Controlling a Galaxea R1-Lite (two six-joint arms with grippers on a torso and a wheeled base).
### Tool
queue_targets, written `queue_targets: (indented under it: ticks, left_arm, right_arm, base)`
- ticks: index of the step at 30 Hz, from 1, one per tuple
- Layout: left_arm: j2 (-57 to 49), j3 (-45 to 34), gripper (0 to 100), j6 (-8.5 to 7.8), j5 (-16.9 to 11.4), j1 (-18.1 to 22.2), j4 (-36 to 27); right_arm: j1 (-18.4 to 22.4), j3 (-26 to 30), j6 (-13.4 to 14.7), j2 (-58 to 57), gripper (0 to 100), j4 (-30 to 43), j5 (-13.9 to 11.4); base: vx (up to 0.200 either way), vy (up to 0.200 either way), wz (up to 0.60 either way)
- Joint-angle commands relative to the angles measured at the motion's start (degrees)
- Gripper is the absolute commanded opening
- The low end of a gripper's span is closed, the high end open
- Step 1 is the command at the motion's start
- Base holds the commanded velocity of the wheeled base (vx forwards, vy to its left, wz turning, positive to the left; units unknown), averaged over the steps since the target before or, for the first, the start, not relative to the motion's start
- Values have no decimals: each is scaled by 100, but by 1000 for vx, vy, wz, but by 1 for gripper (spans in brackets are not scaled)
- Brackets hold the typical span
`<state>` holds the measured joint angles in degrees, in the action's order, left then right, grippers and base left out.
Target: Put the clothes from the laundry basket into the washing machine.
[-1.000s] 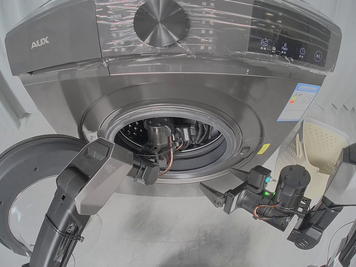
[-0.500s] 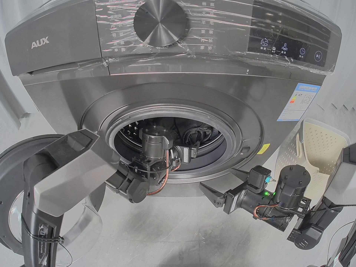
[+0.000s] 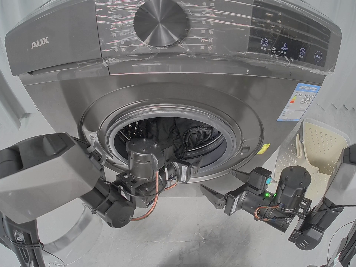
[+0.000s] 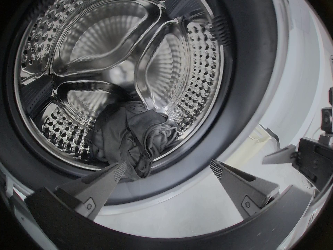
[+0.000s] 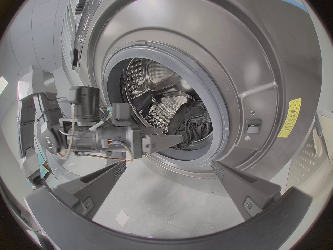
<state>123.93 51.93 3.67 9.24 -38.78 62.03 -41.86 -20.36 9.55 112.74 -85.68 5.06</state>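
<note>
The dark clothes [image 4: 131, 139] lie inside the washing machine [image 3: 207, 93], low at the front of its drum [image 4: 104, 35]. The left gripper [image 4: 167, 166], at the drum's mouth, and the right gripper [image 3: 219, 182], lower in front, are both wide open and hold nothing. A blue-and-white label [image 3: 301, 101] and a small yellow sticker [image 3: 263, 148] are on the machine's front.

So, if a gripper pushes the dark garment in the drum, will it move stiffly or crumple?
Likely it crumples: the dark garment lies in soft folds. It seems thin, probably light. Lying near the front of the drum, it might slump outward.
</note>
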Motion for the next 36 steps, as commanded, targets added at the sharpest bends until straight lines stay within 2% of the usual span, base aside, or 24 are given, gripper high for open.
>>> queue_targets:
  ticks: [1,3,4,8,12,15,19,20,25,29,31,33,35,36]
  left_arm:
    - [-1029,-1124,100,11,-159,-455,73]
    - [-1459,-1607,100,37,-247,-692,64]
    - [-1459,-1607,100,37,-247,-692,64]
    - [-2470,-2618,100,204,-238,-1185,126]
    - [-3411,-3356,100,257,-282,-1229,126]
    - [-3815,-3638,100,240,-177,-1150,126]
    - [-4272,-4015,100,213,-1,-1150,117]
    - [-4448,-4130,100,204,122,-1150,126]
    - [-5212,-4305,100,196,271,-1114,55]
    - [-5775,-4472,100,99,271,-736,-24]
    - [-6100,-4631,100,37,262,-534,-121]
    - [-6381,-4815,100,-7,245,-306,-191]
    - [-6548,-4912,100,-33,210,-183,-226]
    - [-6803,-4991,100,-103,210,-25,-296]
  right_arm:
    - [-6,181,-58,-200,100,7,-40]
    - [-24,278,-93,-323,100,7,-49]
    - [-24,278,-93,-323,100,7,-49]
    - [20,594,-216,-806,100,16,-40]
    - [55,876,-269,-1500,100,112,-40]
    - [3,1113,-269,-1931,100,139,-14]
    - [126,1394,-287,-2327,100,332,39]
    - [266,1500,-295,-2494,100,420,39]
    - [574,1816,-322,-2942,100,455,65]
    - [926,2036,-348,-3302,100,543,101]
    - [1699,2036,-515,-3557,100,877,250]
    - [2244,2036,-744,-3900,100,1150,188]
    - [2349,2036,-814,-4120,100,1352,118]
    - [2358,2036,-849,-4550,100,1826,101]
  base:
    - [0,0,0]
    - [0,0,0]
    - [0,0,0]
    - [0,0,0]
    - [0,0,0]
    - [0,0,0]
    - [0,0,0]
    - [0,0,0]
    - [0,0,0]
    - [-200,0,0]
    - [-200,0,0]
    - [-200,0,0]
    - [-200,0,0]
    - [-200,0,0]
